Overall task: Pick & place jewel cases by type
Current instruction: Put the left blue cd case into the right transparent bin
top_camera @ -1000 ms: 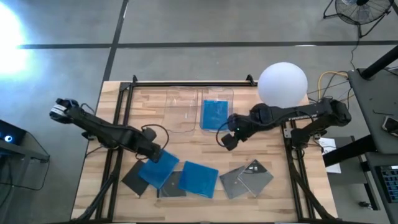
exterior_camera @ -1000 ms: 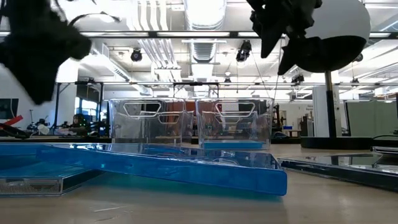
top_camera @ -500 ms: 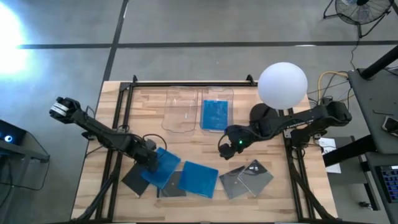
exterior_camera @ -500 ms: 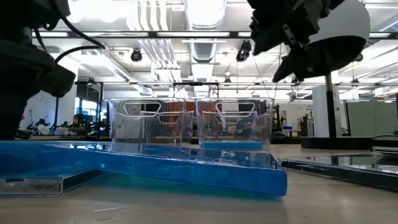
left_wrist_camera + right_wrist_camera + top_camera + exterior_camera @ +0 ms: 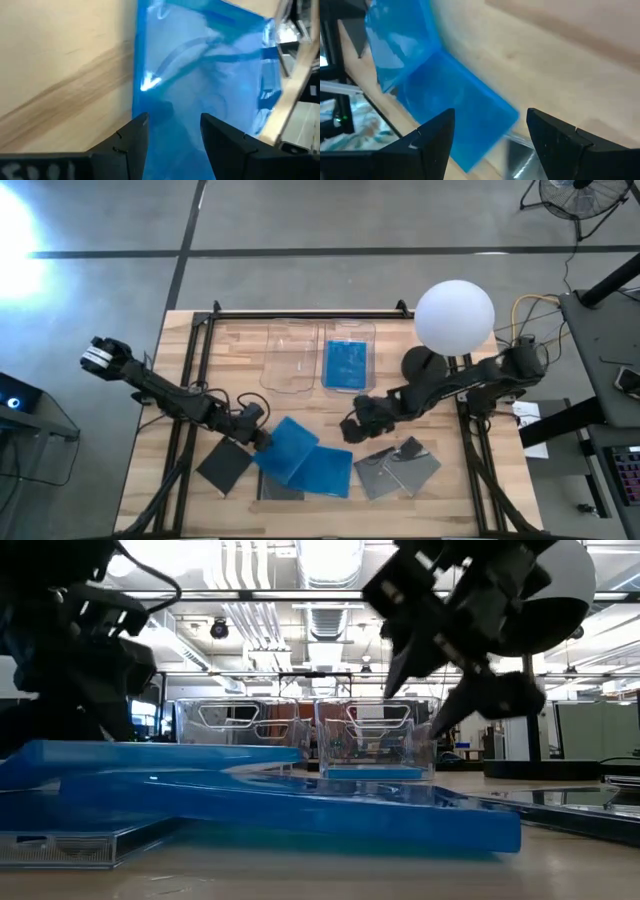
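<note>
The left gripper (image 5: pixel 258 432) has moved in from the left side of the bench toward the front-centre pile, and the upper blue jewel case (image 5: pixel 288 448) has slid with it: where it lay apart from its neighbour a second ago, it now overlaps the second blue jewel case (image 5: pixel 325 470). The wrist view shows the left fingers (image 5: pixel 131 142) spread at that case's edge, nudging rather than clamping. Meanwhile the right gripper (image 5: pixel 353 429) has come down from beside the bins to hover, fingers apart, near the same blue pair. One blue case already lies in the right-hand clear bin (image 5: pixel 371 330); the left-hand clear bin (image 5: pixel 272 350) holds nothing visible. Dark cases remain near the front edge: the black case (image 5: pixel 224 468) at front left, the grey cases (image 5: pixel 398 467) at front right. Sorting looks early, with the next blue pick pending.
</note>
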{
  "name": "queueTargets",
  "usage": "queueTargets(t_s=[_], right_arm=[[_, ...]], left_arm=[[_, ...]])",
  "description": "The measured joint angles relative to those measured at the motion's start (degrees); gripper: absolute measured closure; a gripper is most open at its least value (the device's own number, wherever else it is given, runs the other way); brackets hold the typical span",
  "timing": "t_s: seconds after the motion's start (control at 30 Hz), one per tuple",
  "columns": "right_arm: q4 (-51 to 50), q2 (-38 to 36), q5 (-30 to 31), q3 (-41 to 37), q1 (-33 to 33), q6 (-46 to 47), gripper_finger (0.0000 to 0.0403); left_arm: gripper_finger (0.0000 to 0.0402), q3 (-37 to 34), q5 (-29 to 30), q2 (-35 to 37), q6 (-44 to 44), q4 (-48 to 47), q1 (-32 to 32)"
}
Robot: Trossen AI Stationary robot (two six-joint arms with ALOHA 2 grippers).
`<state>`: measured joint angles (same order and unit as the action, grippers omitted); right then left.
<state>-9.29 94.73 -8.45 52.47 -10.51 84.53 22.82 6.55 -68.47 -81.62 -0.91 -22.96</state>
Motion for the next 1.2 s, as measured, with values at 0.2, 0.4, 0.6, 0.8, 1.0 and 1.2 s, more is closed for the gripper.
queueTargets(t_s=[0.2,0.4,0.6,0.8,1.0,1.2], right_arm=[[10.6,7.3,1.7,1.6,-1.2,3.1,0.0161],[12.4,12.1,2.2,5.2,-0.8,2.7,0.0161],[14.6,17.8,2.4,9.6,-0.4,2.5,0.0161],[15.0,22.8,2.0,15.6,0.7,0.6,0.0161],[14.8,23.5,2.2,19.5,1.7,-2.0,0.0161],[14.6,23.5,2.3,21.3,2.7,-3.4,0.0171]], left_arm=[[0.0241,-0.9,-0.9,0.1,-0.2,0.2,-0.1],[0.0241,-1.1,-1.5,0.1,0.1,0.5,-0.1],[0.0241,-1.2,-1.6,-0.1,0.8,3.6,-0.5],[0.0241,-1.6,-1.6,-0.1,1.6,3.6,-0.5],[0.0241,-1.6,-2.2,-0.1,3.7,4.0,-0.7],[0.0241,-1.6,-1.8,-0.1,5.3,5.8,-0.7]])
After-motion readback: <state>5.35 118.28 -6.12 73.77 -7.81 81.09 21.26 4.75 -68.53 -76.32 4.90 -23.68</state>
